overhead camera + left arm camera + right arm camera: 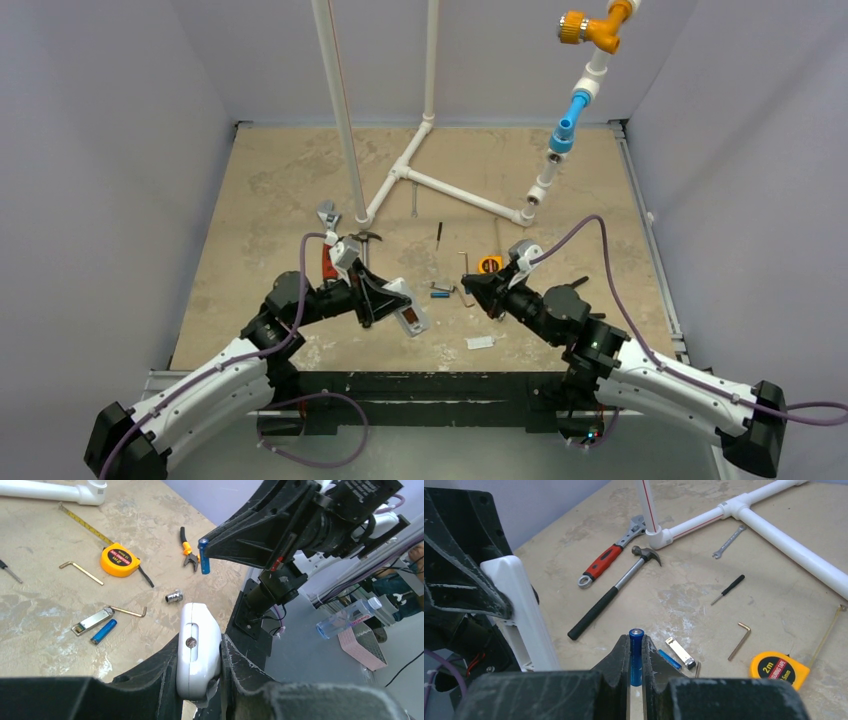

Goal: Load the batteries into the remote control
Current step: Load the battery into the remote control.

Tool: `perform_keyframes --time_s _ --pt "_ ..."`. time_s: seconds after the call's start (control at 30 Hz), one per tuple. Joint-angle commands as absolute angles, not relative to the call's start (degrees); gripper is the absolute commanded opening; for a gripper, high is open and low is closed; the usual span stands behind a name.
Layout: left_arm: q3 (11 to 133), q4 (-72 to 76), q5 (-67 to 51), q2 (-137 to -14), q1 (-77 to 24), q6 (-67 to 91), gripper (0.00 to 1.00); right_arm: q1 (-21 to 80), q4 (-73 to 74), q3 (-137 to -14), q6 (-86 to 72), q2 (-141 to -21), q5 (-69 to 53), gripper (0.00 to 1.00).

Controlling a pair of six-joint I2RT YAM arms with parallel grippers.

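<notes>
The left gripper is clamped on the white remote control and holds it off the table. The right gripper pinches one blue battery upright, near the remote but apart from it. The second battery lies on the table between the arms, just beside a flat silver piece and a bent hex key, with a silver socket, a yellow tape measure and pliers nearby.

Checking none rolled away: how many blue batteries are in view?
2. One battery is pinched in the right gripper; the other battery lies on the table beside a flat silver piece. Any inside the remote would be hidden.
</notes>
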State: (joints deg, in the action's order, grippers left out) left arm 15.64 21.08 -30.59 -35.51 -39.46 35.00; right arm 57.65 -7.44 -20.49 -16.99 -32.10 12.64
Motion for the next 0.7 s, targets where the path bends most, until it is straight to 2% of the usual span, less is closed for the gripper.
perform_keyframes --time_s 0.0,0.3,0.47,0.67 --pt "20.5 19.4 -26.6 -38.4 -39.7 39.2 0.0 58.8 -16.5 -21.7 -14.1 -33.6 13.1 0.0" --pt "22.5 20.0 -22.5 -46.7 -39.6 56.6 0.0 62.7 -24.3 -26.1 -8.3 -40.7 13.5 0.0" --pt "24.8 13.7 -20.3 -48.4 -39.6 59.3 0.0 68.5 -25.9 -29.0 -4.5 -44.2 15.1 0.0" --pt "26.3 11.5 -20.4 -49.2 -39.7 61.4 0.0 69.8 -25.5 -29.9 -6.7 -46.6 9.9 0.0"
